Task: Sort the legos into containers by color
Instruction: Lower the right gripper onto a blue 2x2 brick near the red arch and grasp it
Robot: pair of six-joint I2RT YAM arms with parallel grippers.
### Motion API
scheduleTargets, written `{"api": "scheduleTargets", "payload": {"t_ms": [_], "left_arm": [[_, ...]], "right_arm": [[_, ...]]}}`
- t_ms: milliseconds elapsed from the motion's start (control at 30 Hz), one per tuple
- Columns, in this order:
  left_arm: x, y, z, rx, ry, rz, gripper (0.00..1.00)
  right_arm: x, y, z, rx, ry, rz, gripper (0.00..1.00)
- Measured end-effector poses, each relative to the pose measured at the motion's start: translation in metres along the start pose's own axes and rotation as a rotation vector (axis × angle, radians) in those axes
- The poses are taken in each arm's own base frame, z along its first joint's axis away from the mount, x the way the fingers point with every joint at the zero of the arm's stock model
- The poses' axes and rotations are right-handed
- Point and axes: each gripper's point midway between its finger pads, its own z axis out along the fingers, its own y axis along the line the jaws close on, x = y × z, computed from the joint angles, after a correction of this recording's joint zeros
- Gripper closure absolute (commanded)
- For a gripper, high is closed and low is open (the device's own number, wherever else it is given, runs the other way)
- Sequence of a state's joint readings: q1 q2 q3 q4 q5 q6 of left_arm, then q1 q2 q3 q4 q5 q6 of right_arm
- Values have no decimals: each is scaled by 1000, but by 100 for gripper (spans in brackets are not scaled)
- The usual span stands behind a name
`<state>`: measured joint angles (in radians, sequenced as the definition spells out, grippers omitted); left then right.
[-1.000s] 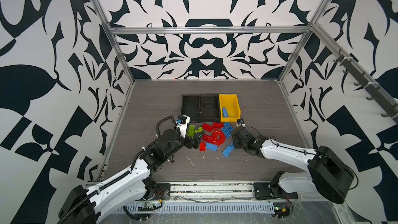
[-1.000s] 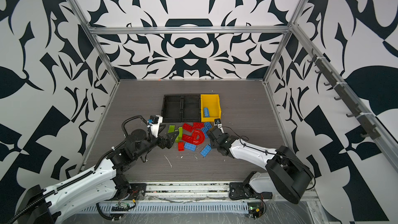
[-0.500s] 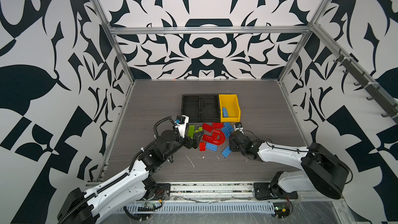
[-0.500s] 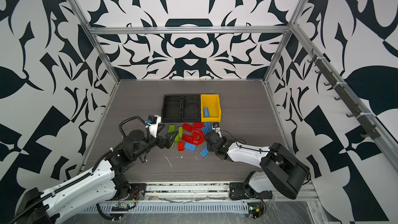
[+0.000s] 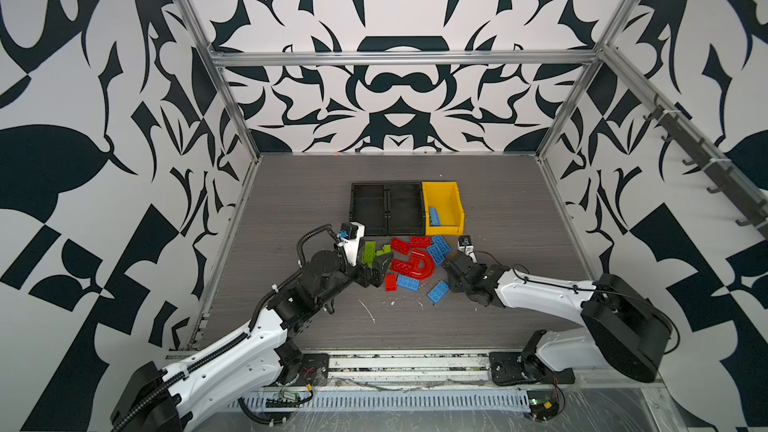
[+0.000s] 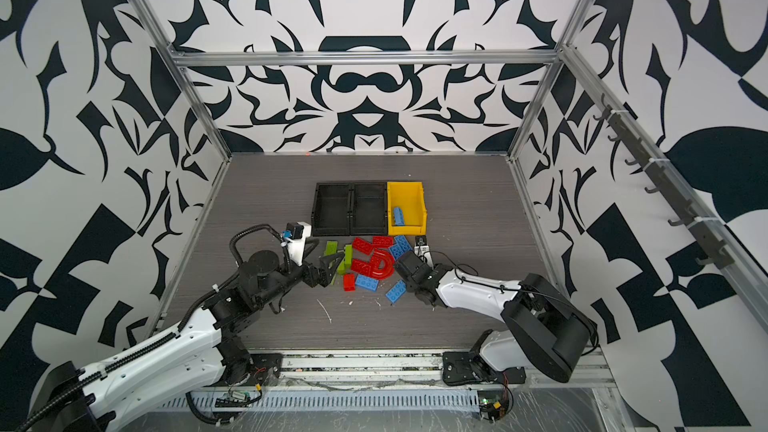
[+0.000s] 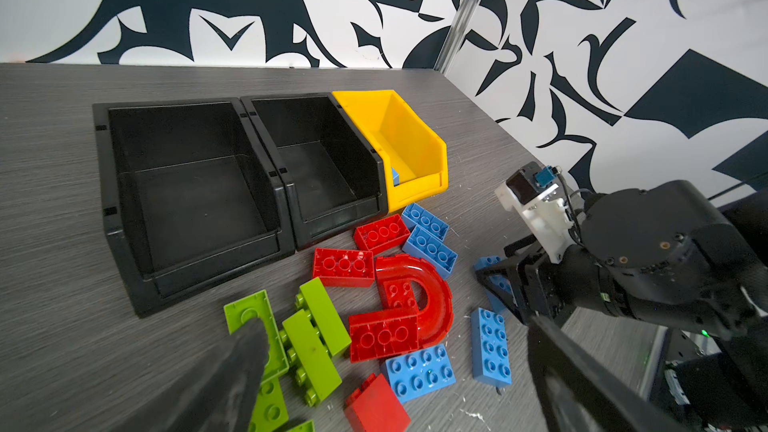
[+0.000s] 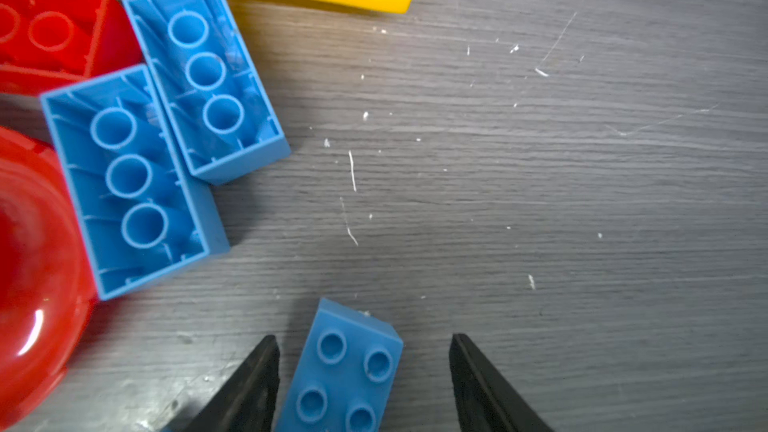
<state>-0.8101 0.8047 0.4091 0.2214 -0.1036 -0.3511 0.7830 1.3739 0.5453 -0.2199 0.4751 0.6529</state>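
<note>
The legos lie in a pile in front of the containers: lime green bricks [image 5: 369,252], red bricks and a red arch [image 5: 419,268], and light blue bricks [image 5: 407,283]. Two joined black bins [image 5: 352,209] hold nothing. The yellow bin [image 5: 452,201] holds one blue brick [image 5: 434,216]. My left gripper [image 7: 395,323] hangs wide open over the green and red bricks, touching none. My right gripper [image 8: 362,337] is open around a studs-up blue brick [image 8: 345,376], with a gap on each side. In both top views that brick is hidden under the right gripper [image 5: 451,270].
Another blue brick [image 5: 438,292] lies just beside the right gripper, and two upside-down blue bricks [image 8: 166,118] sit between it and the yellow bin. Patterned walls and metal posts close in the grey table [image 5: 519,222] on three sides.
My right gripper has slid only slightly left and nearer, still at the edge of the pile. The left arm has barely moved.
</note>
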Motion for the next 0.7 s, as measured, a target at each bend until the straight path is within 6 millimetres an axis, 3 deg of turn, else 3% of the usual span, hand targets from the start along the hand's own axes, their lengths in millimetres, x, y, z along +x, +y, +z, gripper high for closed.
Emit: {"api": "scheduleTargets", "payload": {"t_ms": [233,700], "left_arm": [[2,-2,1,10,11,-4,0],[2,-2,1,12,10,-8,0]], "right_arm": [[3,3,5,-19,-8,15,35],[-14,23,16,-58,-54,37,59]]}}
